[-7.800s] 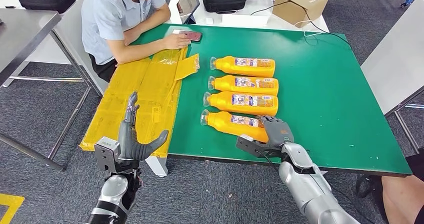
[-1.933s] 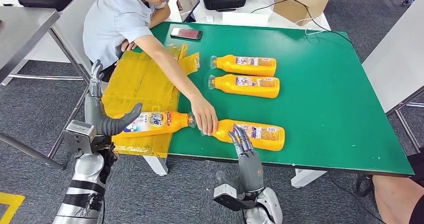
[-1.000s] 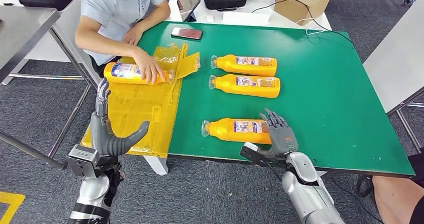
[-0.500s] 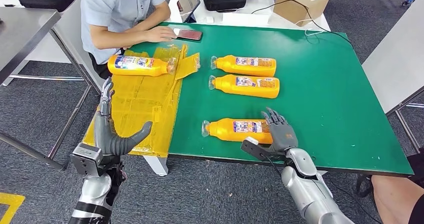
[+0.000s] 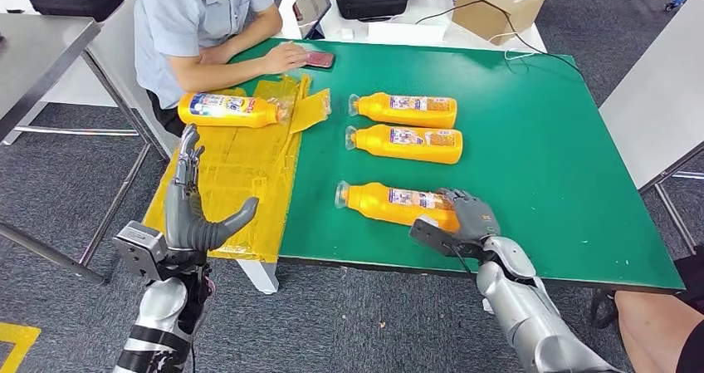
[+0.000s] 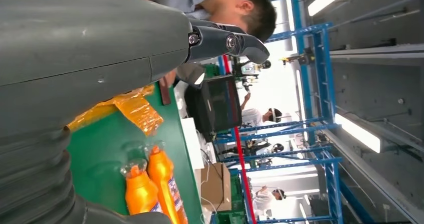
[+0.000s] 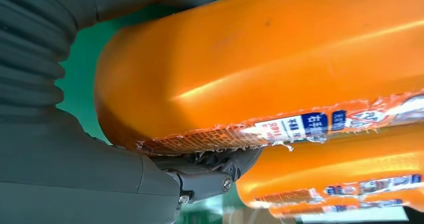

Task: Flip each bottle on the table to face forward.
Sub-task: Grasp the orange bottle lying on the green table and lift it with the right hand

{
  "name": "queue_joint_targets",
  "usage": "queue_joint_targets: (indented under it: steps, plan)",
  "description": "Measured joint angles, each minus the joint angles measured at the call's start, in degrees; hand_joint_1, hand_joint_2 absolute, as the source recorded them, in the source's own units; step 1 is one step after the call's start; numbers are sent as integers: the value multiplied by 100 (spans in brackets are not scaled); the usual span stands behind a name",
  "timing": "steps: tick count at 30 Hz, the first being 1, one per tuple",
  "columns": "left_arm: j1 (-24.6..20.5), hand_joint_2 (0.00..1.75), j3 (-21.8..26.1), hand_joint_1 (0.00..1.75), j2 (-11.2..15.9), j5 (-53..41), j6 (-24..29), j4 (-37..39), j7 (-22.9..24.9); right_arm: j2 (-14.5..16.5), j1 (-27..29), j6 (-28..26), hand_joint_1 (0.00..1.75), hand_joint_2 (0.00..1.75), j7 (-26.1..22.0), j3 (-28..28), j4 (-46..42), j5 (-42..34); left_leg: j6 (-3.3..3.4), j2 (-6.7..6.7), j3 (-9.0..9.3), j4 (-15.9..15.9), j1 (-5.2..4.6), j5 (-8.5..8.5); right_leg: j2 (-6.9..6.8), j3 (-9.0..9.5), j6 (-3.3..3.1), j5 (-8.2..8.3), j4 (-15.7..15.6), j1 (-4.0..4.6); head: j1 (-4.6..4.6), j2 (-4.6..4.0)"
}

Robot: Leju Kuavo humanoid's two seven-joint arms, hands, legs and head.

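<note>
Green table (image 5: 540, 140) carried three orange bottles; the nearest bottle (image 5: 390, 203) lay near its front edge, base end gripped by the right hand (image 5: 466, 219), fingers (image 7: 210, 171) curled around it. The left hand (image 5: 193, 215) hovered spread, holding nothing. Passing it to the left hand well probably meant a firm grip and a slow wrist turn, clear of the neighbouring bottle (image 5: 404, 142).

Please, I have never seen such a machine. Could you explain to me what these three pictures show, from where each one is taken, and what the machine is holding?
This is a humanoid robot with two silver arms. The large picture comes from a camera on its head, looking down at a green table. The other two come from cameras at its wrists, so they appear turned.

Three orange bottles lie on the green surface; a fourth bottle lies on yellow plastic sheets near a seated person.

The right robot hand grips the base end of the nearest bottle; the right wrist view shows this bottle very close. The left robot hand is held up beside the table, fingers apart, holding nothing.
</note>
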Motion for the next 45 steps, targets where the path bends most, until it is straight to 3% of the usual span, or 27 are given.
queue_joint_targets:
  steps: [3,7,11,16,20,24,30,41,45]
  plan:
    - [49,175,-58,0,-47,173,-144,90,22,-86,-42,404,175,175,-232,-103,109,-288,2,-1,8,0,0,-3,0,11,-1,-3,-4,3,2,0]
    - [130,175,-103,0,-102,291,-209,173,20,-140,-43,532,175,175,-468,-184,158,-482,4,-1,14,0,0,-6,-1,19,-1,-3,-7,4,1,0]
    - [163,175,-108,0,-177,534,-153,233,12,-87,208,483,175,175,-1399,-339,-11,-1213,4,-7,9,0,0,-5,-3,23,0,-3,-5,5,2,0]
    - [198,175,-87,0,-374,1046,36,361,221,222,923,-113,175,175,-1781,-466,-854,-1793,3,-10,-5,0,2,-6,-4,11,0,-4,-4,8,-1,0]
    - [448,175,-44,0,-514,2120,-501,585,697,592,1595,-838,175,175,-2033,-532,-1876,-2425,1,-18,-25,-1,5,-7,-10,-7,-2,-10,-2,11,1,0]
    - [738,175,-119,0,-538,1937,-1018,694,584,896,2076,-1419,175,175,-2286,-526,-2746,-2602,1,-12,-46,-1,6,-8,-7,-28,-2,-11,-2,10,0,0]
    - [890,175,-435,0,-470,964,-1286,743,279,1199,2242,-1617,175,175,-2363,-262,-3338,-2539,4,-10,-55,-1,6,-11,-7,-38,-2,-12,-2,7,1,0]
    - [932,175,-677,0,-462,777,-1652,725,55,1447,2198,-1490,175,175,-2175,668,-3272,-2078,3,-12,-56,-1,7,-10,-8,-38,-3,-11,-1,9,1,0]
    - [926,175,-696,0,-484,1140,-1977,699,75,1562,2136,-1499,175,175,-2263,1001,-3001,-1835,4,-11,-57,-1,7,-10,-8,-41,-3,-11,-1,9,1,0]
